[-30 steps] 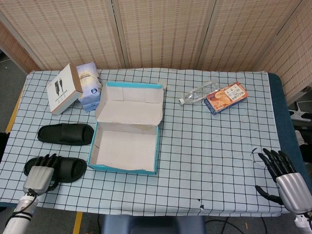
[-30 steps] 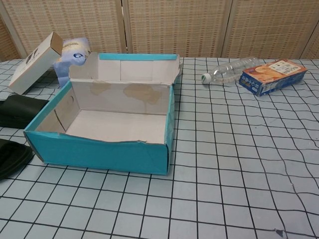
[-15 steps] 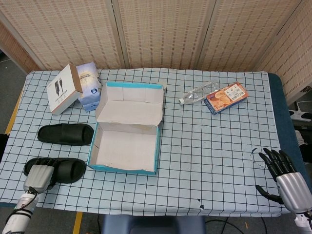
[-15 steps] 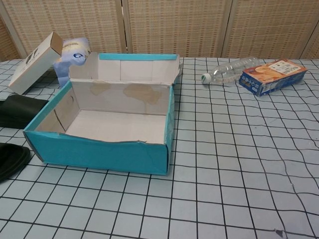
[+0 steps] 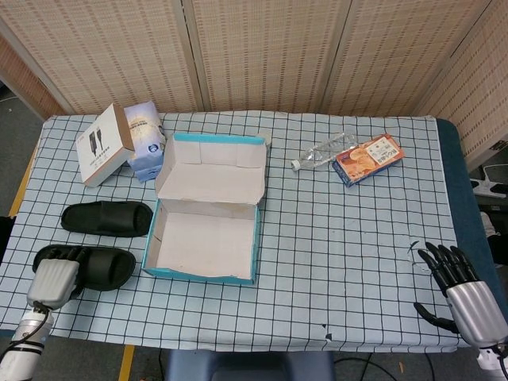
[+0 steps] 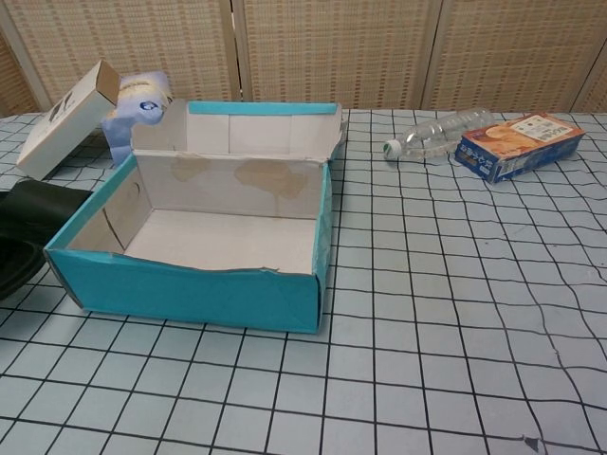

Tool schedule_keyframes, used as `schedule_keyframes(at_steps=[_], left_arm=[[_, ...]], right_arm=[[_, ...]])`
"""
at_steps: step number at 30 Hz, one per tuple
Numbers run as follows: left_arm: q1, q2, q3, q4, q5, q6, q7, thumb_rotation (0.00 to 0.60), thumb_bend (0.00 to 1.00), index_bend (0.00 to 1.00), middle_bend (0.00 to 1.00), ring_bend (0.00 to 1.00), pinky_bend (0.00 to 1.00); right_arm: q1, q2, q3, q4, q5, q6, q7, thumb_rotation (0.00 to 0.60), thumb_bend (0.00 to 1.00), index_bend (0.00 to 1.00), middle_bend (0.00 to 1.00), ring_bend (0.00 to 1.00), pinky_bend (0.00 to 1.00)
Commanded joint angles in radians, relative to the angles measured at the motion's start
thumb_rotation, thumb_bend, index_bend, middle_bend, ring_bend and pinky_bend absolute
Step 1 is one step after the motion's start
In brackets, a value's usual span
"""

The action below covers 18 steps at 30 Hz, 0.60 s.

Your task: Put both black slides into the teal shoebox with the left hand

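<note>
Left hand (image 5: 54, 279) at lower left grips the near slide (image 5: 86, 267) by its end, so lift it level over the shoebox (image 5: 208, 238) wall; other slide (image 5: 107, 218) waits just above, right hand (image 5: 463, 292) idle, fingers spread.

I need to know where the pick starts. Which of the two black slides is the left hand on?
The nearer slide, at the table's front edge: the left hand grips its left end. The farther slide, closer to the white box, lies untouched.
</note>
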Motion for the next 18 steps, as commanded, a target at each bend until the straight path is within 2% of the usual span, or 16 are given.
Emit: schedule_keyframes(at_steps=[1, 6, 11, 15, 18], left_arm=[[0.013, 0.049, -0.027, -0.062, 0.037, 0.067, -0.022, 0.6, 0.38, 0.46, 0.59, 0.41, 0.27], [0.022, 0.104, -0.056, -0.176, 0.097, 0.161, 0.009, 0.6, 0.38, 0.47, 0.6, 0.42, 0.27], [-0.003, 0.136, -0.083, -0.328, 0.122, 0.177, 0.109, 0.6, 0.38, 0.47, 0.6, 0.42, 0.28], [-0.05, 0.093, -0.093, -0.423, 0.112, 0.132, 0.244, 0.6, 0.38, 0.47, 0.6, 0.42, 0.28], [-0.112, 0.026, -0.128, -0.474, 0.056, 0.086, 0.367, 0.6, 0.38, 0.48, 0.6, 0.43, 0.28]], right_arm=[[0.0, 0.001, -0.002, 0.0, -0.002, -0.001, 0.0, 0.528, 0.15, 0.0, 0.0, 0.0, 0.0], [0.0, 0.002, -0.01, -0.004, -0.018, 0.002, -0.001, 0.527, 0.15, 0.0, 0.0, 0.0, 0.0], [0.001, 0.003, -0.015, -0.009, -0.038, 0.008, 0.002, 0.528, 0.15, 0.0, 0.0, 0.0, 0.0], [0.01, 0.002, -0.019, -0.008, -0.045, -0.006, 0.007, 0.529, 0.15, 0.0, 0.0, 0.0, 0.0], [0.017, 0.004, -0.022, -0.006, -0.047, -0.017, 0.017, 0.528, 0.15, 0.0, 0.0, 0.0, 0.0]])
